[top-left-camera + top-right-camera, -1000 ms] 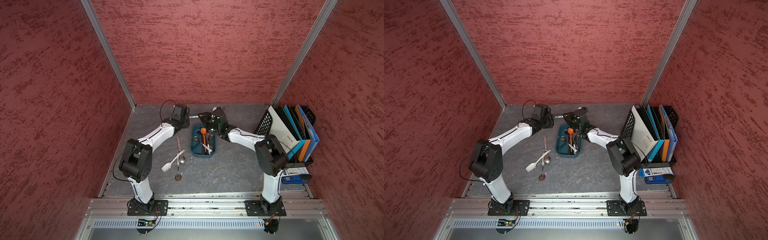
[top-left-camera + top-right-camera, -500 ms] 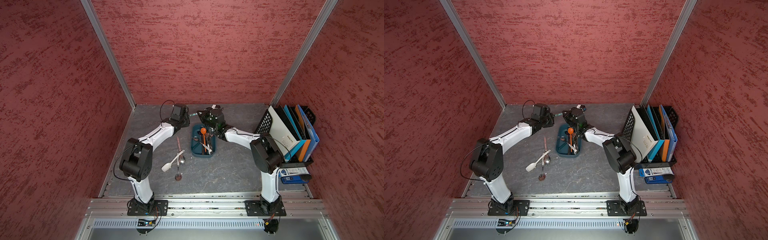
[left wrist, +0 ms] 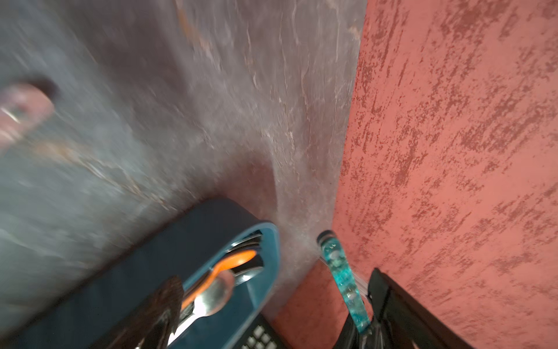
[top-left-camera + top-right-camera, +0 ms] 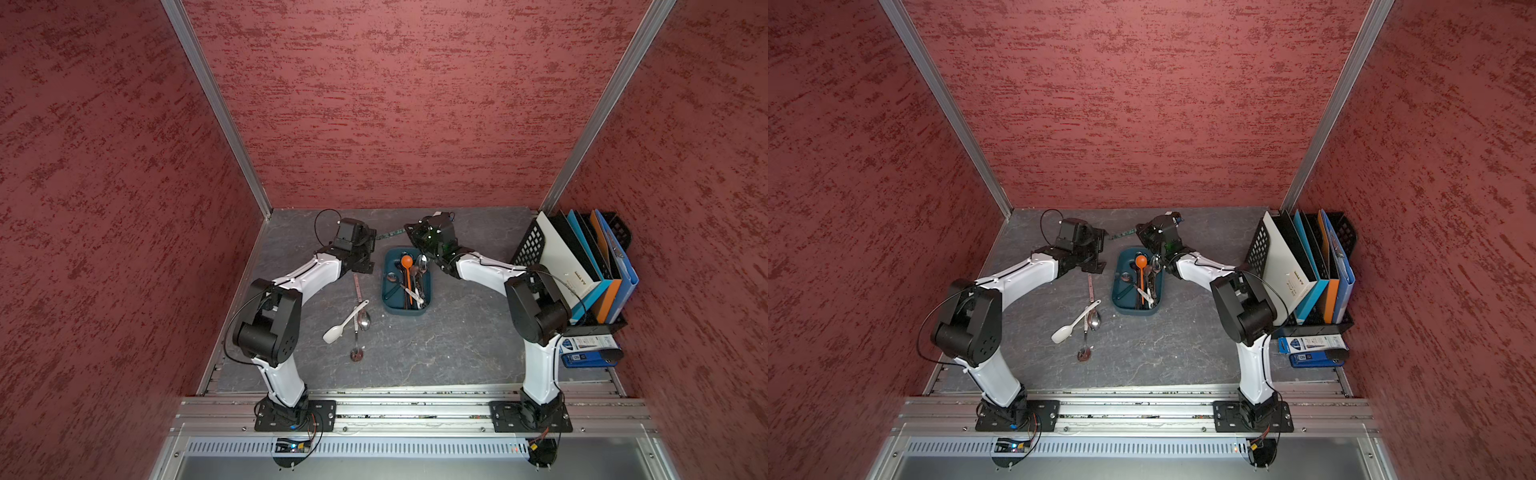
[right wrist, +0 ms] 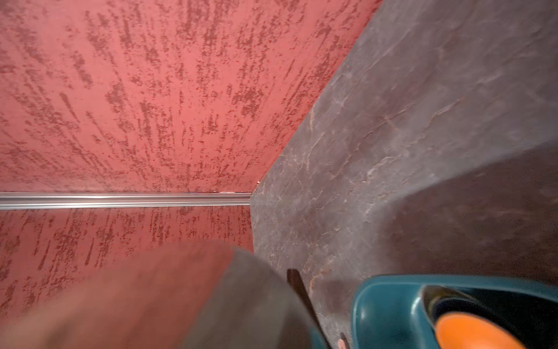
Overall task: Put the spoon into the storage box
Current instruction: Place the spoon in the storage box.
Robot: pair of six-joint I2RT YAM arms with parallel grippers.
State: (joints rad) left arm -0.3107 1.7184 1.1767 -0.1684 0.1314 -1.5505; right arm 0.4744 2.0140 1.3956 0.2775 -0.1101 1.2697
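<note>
Watching handover: left gripper (image 3: 276,281) released, jaws wide; right gripper (image 4: 411,232) nearly closed, holding the spoon. Teal-handled spoon (image 3: 341,272) between them, beyond storage box (image 4: 405,311) far end, outside it. Risk: weak right grip, spoon drops onto table (image 4: 457,340).

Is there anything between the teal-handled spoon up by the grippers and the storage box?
Nothing visible does. In the left wrist view grey table and red wall show between the teal-handled spoon and the storage box, whose top is open.

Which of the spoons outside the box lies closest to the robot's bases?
The small dark-bowled spoon; the white spoon and shiny metal spoon lie farther back.
</note>
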